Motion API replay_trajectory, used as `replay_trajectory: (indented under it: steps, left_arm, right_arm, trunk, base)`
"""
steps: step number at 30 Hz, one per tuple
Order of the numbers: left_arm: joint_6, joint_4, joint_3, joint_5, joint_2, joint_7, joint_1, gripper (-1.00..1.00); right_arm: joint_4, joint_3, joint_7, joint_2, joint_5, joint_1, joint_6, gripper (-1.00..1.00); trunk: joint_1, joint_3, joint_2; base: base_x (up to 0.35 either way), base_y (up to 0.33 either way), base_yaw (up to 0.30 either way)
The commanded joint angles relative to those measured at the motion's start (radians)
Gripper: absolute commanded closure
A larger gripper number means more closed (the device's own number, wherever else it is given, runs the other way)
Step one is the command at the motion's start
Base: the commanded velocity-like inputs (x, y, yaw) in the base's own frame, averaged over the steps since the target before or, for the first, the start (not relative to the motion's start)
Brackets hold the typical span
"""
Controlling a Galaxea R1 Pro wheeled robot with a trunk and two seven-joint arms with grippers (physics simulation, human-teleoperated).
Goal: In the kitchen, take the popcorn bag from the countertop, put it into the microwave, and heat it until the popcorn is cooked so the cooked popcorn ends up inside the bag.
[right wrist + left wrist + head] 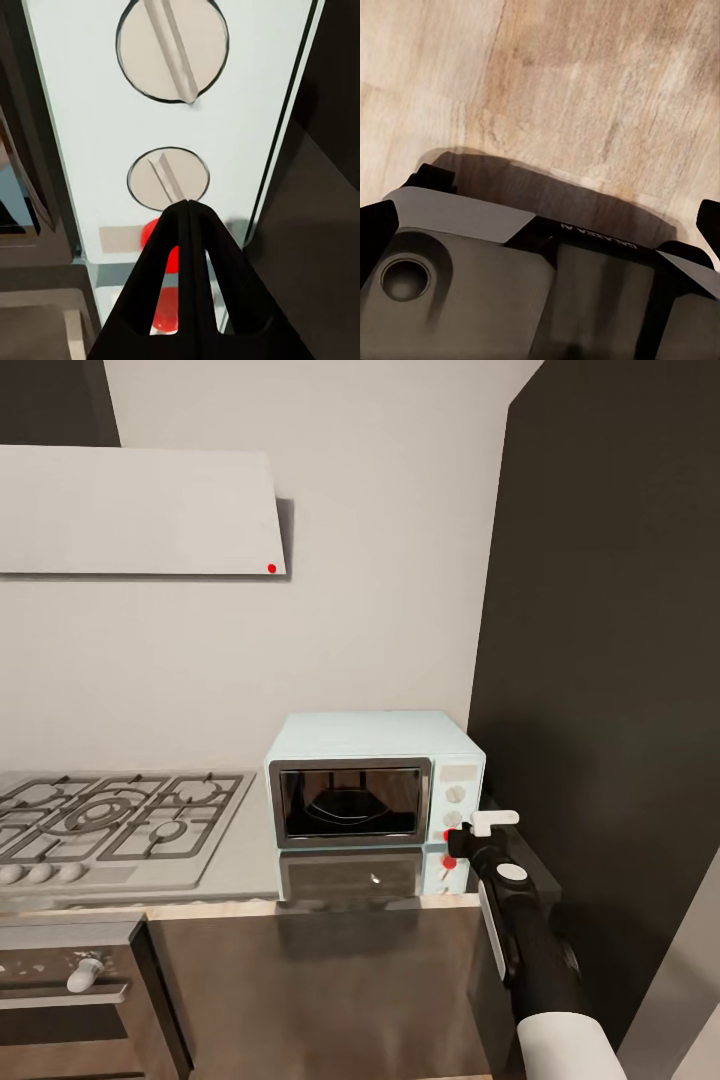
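A gas hob (110, 825) is sitting under a white hood (140, 510), an oven (70, 1000) is showing below, and a dark cabinet (610, 660) is standing alongside.

From head height the top camera looks forward and down at the small pale blue boxy microwave (375, 780) on the glossy grey countertop (240, 860). The right wrist camera sits very close to its white knobs (168, 178); both views share them. The left wrist camera faces the pale wood plank floor (585, 90).
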Motion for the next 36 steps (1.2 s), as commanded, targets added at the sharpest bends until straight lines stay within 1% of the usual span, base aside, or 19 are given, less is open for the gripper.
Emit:
replay_trajectory:
  steps: [1,4,7,10,13,19,26,29,31,33,36]
  left_arm:
    - [-0.001,0.001,-0.008,0.011,0.000,-0.003,-0.001,-1.00]
    - [-0.001,0.001,-0.008,0.011,0.000,-0.003,-0.001,-1.00]
    - [-0.001,0.001,-0.008,0.011,0.000,-0.003,-0.001,-1.00]
    - [-0.001,0.001,-0.009,0.011,0.000,-0.003,-0.001,-1.00]
    - [-0.001,0.000,-0.008,0.011,0.000,-0.003,-0.001,-1.00]
    - [-0.002,0.000,-0.008,0.012,0.000,-0.002,-0.001,-1.00]
    - [-0.003,0.000,-0.008,0.012,0.003,-0.002,-0.001,-1.00]
    - [-0.003,0.001,-0.007,0.016,0.003,-0.002,-0.001,-1.00]
    - [-0.003,0.000,-0.006,0.016,0.003,-0.002,-0.001,-1.00]
    - [-0.003,0.001,-0.006,0.016,0.003,-0.002,-0.001,-1.00]
    - [-0.003,0.001,-0.007,0.014,0.003,-0.002,-0.001,-1.00]
  right_arm:
    - [-0.002,-0.003,0.007,0.001,0.011,-0.001,0.004,1.00]
    - [0.006,-0.003,0.006,0.001,0.008,-0.001,0.013,1.00]
    - [0.014,-0.003,0.003,0.001,0.007,-0.001,0.069,1.00]
    - [0.026,-0.003,0.000,0.001,0.005,-0.001,0.088,1.00]
    - [0.050,-0.003,-0.002,0.001,0.005,-0.001,0.084,1.00]
    - [0.055,-0.004,-0.002,0.001,0.001,-0.001,0.081,1.00]
    - [0.055,-0.004,-0.002,0.001,-0.001,-0.001,0.080,1.00]
    - [0.058,-0.004,-0.002,0.001,-0.001,-0.001,0.080,1.00]
    - [0.075,-0.005,-0.002,0.001,-0.001,-0.001,0.080,1.00]
    - [0.116,-0.007,-0.002,0.001,0.001,-0.001,0.078,1.00]
    - [0.137,-0.007,-0.002,0.001,0.003,-0.001,0.075,1.00]
  trunk:
    - [0.000,-0.001,-0.001]
    - [0.000,-0.001,-0.001]
    - [0.000,-0.001,-0.001]
    - [0.000,-0.001,-0.001]
    - [0.000,-0.001,-0.001]
    - [0.000,-0.001,-0.001]
    - [0.000,-0.001,-0.001]
    - [0.000,-0.001,-0.001]
    - [0.000,-0.001,-0.001]
    - [0.000,-0.001,-0.001]
    - [0.000,-0.001,-0.001]
  base:
    - [0.000,0.000,0.000]
    - [0.000,0.000,0.000]
    - [0.000,0.000,0.000]
    - [0.000,0.000,0.000]
    - [0.000,0.000,0.000]
    - [0.003,0.000,0.000]
    - [0.209,0.000,0.000]
    - [0.066,0.000,0.000]
    - [0.017,0.000,0.000]
    - [0.005,0.000,0.000]
    - [0.001,0.000,0.000]
